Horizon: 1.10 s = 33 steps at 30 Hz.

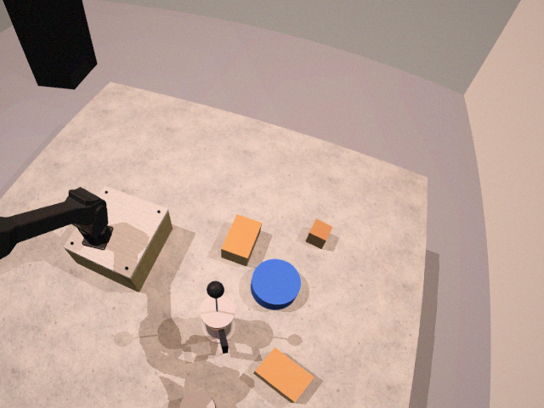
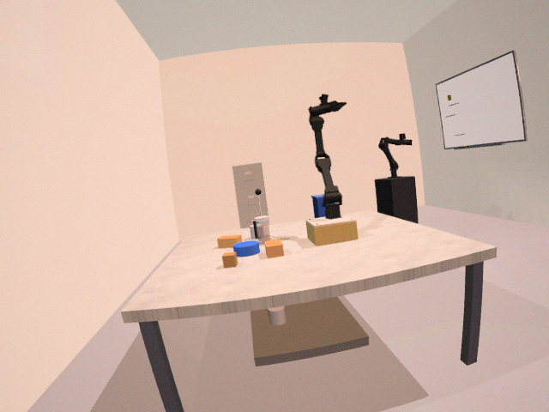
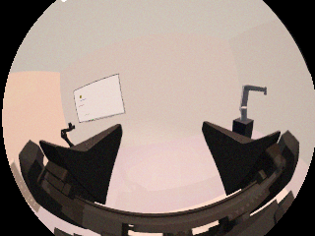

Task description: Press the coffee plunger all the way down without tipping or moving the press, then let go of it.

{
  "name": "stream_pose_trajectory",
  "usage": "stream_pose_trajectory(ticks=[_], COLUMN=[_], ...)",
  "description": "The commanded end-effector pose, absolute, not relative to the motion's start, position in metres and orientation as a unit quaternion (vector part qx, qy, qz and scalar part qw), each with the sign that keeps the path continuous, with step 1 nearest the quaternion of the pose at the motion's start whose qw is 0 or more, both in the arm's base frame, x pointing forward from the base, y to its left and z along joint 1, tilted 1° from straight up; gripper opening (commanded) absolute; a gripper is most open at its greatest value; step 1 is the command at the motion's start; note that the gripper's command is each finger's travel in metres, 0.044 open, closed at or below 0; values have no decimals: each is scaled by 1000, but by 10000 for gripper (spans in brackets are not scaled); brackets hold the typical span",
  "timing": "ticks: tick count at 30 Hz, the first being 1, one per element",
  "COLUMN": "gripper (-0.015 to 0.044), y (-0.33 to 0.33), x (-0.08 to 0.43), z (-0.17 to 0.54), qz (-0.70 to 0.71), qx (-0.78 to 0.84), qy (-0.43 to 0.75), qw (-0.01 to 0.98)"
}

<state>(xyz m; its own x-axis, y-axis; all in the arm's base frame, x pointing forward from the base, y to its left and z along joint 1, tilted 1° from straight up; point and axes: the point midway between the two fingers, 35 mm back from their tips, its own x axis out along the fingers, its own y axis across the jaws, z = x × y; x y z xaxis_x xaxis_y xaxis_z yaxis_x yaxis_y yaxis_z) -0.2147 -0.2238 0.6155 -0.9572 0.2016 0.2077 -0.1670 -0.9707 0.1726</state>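
The coffee press (image 1: 217, 317) (image 2: 262, 230) stands upright on the table, with a pale lid and a black handle. Its black plunger knob (image 1: 215, 289) (image 2: 257, 191) is high above the lid on a thin rod, so the plunger is up. My gripper (image 2: 345, 104) (image 3: 163, 128) is open and empty. It is raised high above the table, well away from the press, and points out into the room. It is outside the top view, and the press does not show in the wrist view.
A blue disc (image 1: 275, 282) (image 2: 246, 249) lies close beside the press. Orange blocks stand nearby: one (image 1: 241, 235) (image 2: 274, 248), a small cube (image 1: 320, 231) (image 2: 229, 259) and a flat one (image 1: 284, 374) (image 2: 229, 241). My arm's base is on a box (image 1: 147, 219) (image 2: 335, 233).
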Motion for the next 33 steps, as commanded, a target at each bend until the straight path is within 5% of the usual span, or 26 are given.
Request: stream_pose_trajectory(ticks=[1,21,33], gripper=[426,440,440], y=[-221,-124,-15], x=[-215,-213,-160], z=[617,661,686], qz=[986,947,868], qx=[115,249,351], qy=[77,45,2], qw=[95,196,351])
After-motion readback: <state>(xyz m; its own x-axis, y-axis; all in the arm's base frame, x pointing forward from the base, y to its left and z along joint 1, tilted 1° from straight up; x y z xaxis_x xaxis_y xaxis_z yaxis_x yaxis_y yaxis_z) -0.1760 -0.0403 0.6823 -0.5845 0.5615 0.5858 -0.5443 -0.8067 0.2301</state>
